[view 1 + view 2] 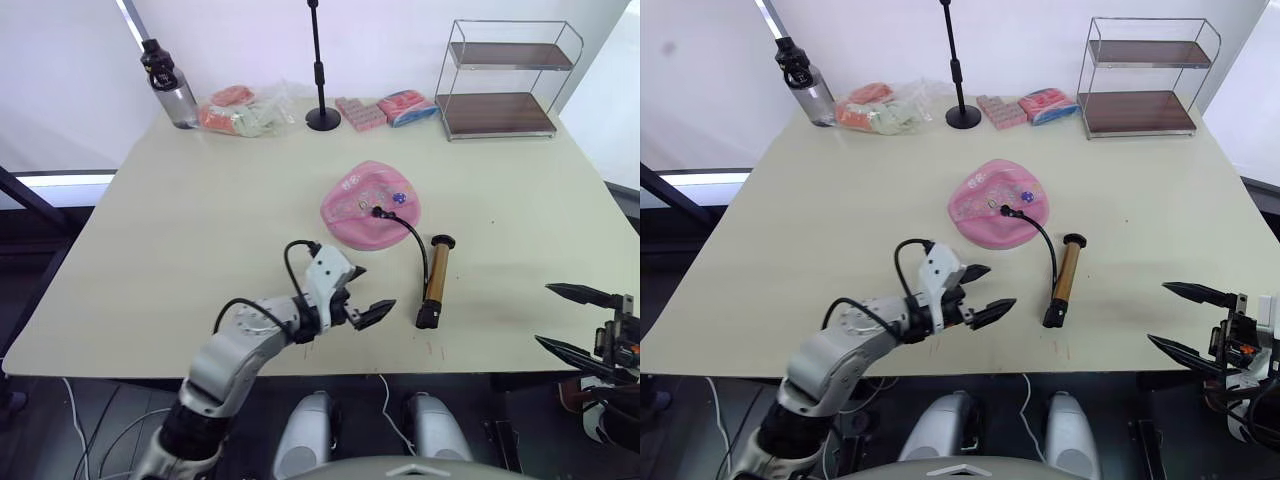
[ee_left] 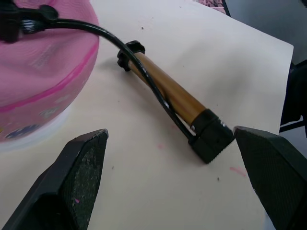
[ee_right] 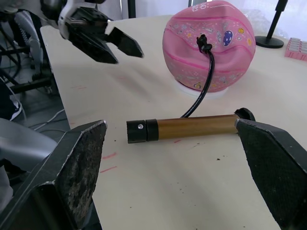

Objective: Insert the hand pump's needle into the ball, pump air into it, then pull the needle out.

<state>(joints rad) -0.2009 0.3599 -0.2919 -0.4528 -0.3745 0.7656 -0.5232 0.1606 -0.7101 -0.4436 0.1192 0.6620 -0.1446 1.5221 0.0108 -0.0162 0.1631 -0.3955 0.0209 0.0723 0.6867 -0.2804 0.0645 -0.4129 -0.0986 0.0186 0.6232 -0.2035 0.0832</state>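
Hand pump (image 1: 436, 281) lies lengthwise toward frame bottom, hose apparently plugged into ball (image 1: 370, 205); both hands, left hand (image 1: 362, 304) and right hand (image 1: 572, 319), hover open.

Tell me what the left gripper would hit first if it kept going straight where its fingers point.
Most likely the hand pump: the left gripper, open, faces its near black end cap across bare table, with the ball off to one side. Depth is hard to judge.

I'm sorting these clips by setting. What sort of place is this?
Probably an indoor lab or test room, not a home: a plain table against white walls holds staged props, a ball with a pump, a wire shelf and a black stand.
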